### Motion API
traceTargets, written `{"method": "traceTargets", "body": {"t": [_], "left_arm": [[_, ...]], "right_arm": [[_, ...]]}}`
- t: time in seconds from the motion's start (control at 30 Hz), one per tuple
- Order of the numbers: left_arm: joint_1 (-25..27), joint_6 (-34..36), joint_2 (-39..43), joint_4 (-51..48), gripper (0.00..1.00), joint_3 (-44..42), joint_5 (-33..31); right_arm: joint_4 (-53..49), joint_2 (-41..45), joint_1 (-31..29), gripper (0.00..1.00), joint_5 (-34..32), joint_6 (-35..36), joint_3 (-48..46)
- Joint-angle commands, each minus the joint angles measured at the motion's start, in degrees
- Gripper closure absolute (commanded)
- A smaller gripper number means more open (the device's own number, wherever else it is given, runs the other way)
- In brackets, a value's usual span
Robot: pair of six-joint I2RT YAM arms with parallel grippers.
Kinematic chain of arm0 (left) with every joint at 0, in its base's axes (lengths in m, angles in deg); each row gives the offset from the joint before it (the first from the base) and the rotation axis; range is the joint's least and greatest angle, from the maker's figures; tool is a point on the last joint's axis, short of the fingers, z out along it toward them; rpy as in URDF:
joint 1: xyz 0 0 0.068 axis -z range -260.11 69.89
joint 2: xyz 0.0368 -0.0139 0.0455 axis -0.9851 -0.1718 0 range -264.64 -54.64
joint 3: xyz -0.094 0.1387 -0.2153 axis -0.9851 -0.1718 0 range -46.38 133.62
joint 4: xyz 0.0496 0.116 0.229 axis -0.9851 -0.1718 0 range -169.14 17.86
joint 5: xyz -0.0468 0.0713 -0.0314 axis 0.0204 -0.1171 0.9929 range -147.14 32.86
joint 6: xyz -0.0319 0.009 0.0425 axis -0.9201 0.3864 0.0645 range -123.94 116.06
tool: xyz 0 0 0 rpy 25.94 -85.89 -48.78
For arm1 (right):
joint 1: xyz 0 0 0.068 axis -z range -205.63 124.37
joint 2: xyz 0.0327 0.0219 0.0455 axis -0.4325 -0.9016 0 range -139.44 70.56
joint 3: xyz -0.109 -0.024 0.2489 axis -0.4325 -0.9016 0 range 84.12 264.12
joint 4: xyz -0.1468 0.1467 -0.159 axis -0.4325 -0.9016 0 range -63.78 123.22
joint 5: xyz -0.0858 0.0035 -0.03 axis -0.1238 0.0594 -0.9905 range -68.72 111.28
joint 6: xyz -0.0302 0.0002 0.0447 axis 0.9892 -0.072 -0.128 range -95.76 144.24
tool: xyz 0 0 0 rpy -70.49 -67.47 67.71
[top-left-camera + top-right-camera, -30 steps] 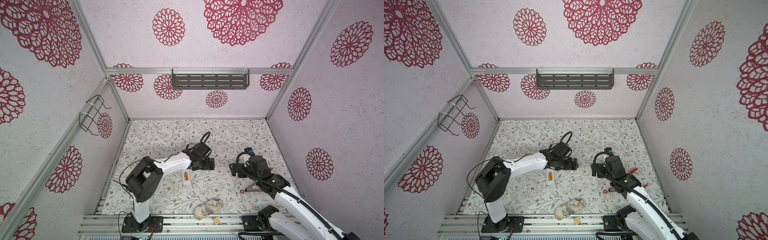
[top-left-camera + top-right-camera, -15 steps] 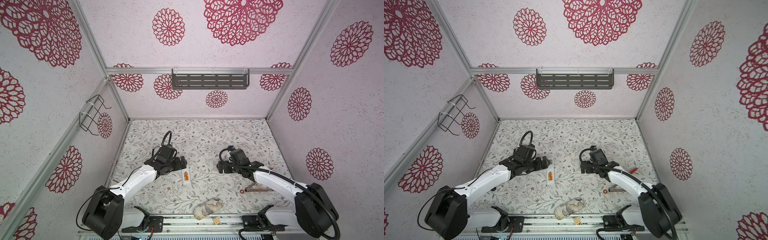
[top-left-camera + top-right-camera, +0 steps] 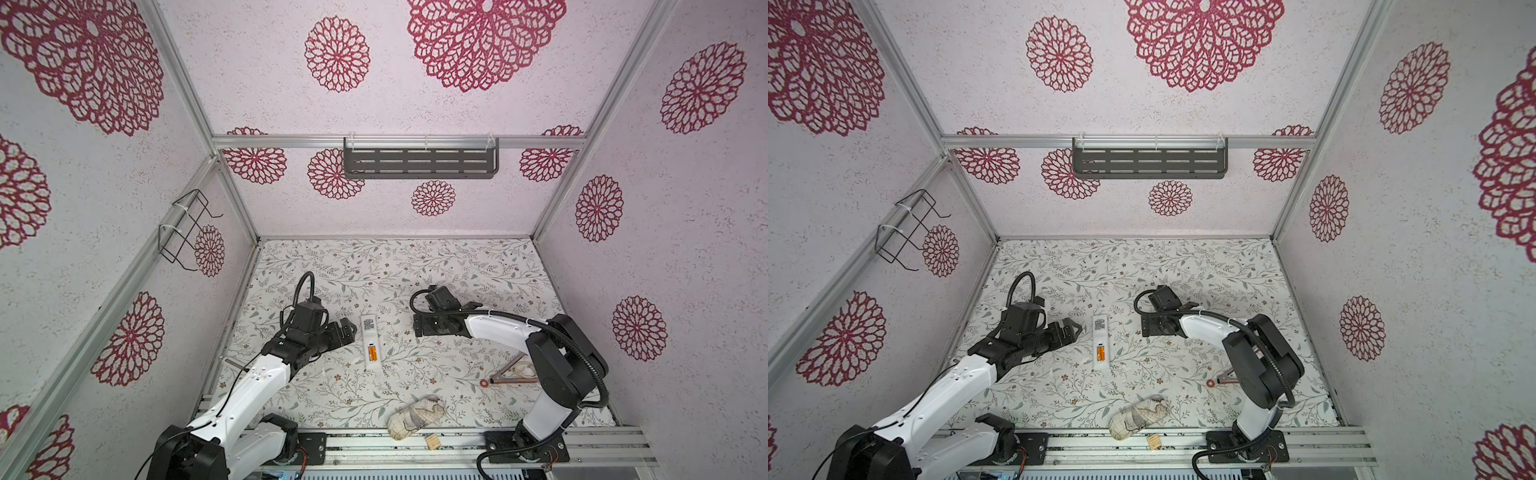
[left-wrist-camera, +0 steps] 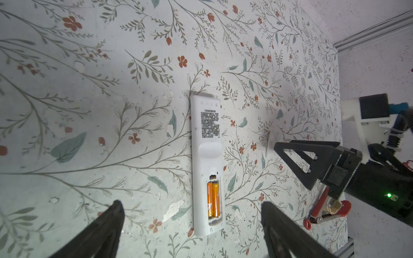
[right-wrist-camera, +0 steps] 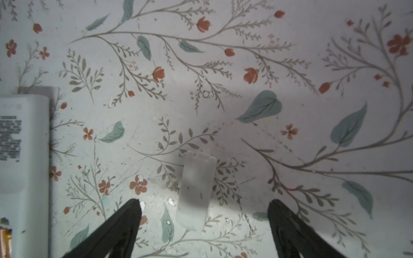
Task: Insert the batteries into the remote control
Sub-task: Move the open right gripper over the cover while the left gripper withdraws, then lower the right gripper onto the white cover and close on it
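The white remote control (image 3: pixel 368 332) (image 3: pixel 1099 332) lies back-up mid-table, its battery bay uncovered. Two orange batteries (image 4: pixel 212 198) (image 3: pixel 372 354) lie side by side in that bay. My left gripper (image 3: pixel 349 330) (image 4: pixel 190 204) stands open just left of the remote, its fingers held well above the table. My right gripper (image 3: pixel 419 326) (image 5: pixel 203 201) is open to the right of the remote, over a loose translucent white cover piece (image 5: pixel 195 189) that lies flat between its fingers. The remote's edge (image 5: pixel 22 167) shows in the right wrist view.
A red-brown ring-ended clip tool (image 3: pixel 505 378) (image 4: pixel 324 212) lies at the right, near the right arm's elbow. A beige cloth bundle (image 3: pixel 415 415) and a small wooden block (image 3: pixel 433 441) sit at the front edge. A grey shelf (image 3: pixel 419 163) hangs on the back wall.
My left gripper has drawn back leftward off the remote. My right gripper has moved left toward the remote, and its jaws have narrowed slightly. The remote has not moved.
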State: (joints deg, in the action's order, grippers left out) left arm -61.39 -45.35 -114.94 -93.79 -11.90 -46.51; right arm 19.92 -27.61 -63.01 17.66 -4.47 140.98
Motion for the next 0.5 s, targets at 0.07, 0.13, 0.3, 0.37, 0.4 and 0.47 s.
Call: {"method": "traceTargets", "body": {"t": [0.07, 0.13, 0.3, 0.37, 0.4, 0.47], "left_arm": [[-0.87, 2.62, 0.82, -1.03, 0.02, 1.53, 1.59], [-1.21, 3.08, 0.34, -1.11, 0.02, 1.81, 1.78], [-2.53, 3.78, -0.5, -0.96, 0.02, 2.52, 2.72], [-2.89, 3.88, -0.45, -0.85, 0.02, 2.52, 3.14], [-3.1, 4.03, -0.32, -1.06, 0.03, 2.52, 3.28], [-3.51, 4.29, 0.06, -1.41, 0.02, 2.44, 3.44]], "right_arm": [[-2.4, -1.01, -1.4, 0.04, -3.1, -1.67, 2.69], [-3.1, -2.11, -2.05, 0.03, -3.25, -1.54, 3.69], [-4.13, -4.92, -3.38, 0.03, -4.03, -1.59, 6.51], [-4.58, -5.94, -3.65, 0.04, -4.08, -1.61, 7.67], [-4.76, -6.57, -3.83, 0.04, -4.11, -1.48, 8.27], [-5.08, -7.69, -4.09, 0.06, -4.3, -1.46, 9.32]]}}
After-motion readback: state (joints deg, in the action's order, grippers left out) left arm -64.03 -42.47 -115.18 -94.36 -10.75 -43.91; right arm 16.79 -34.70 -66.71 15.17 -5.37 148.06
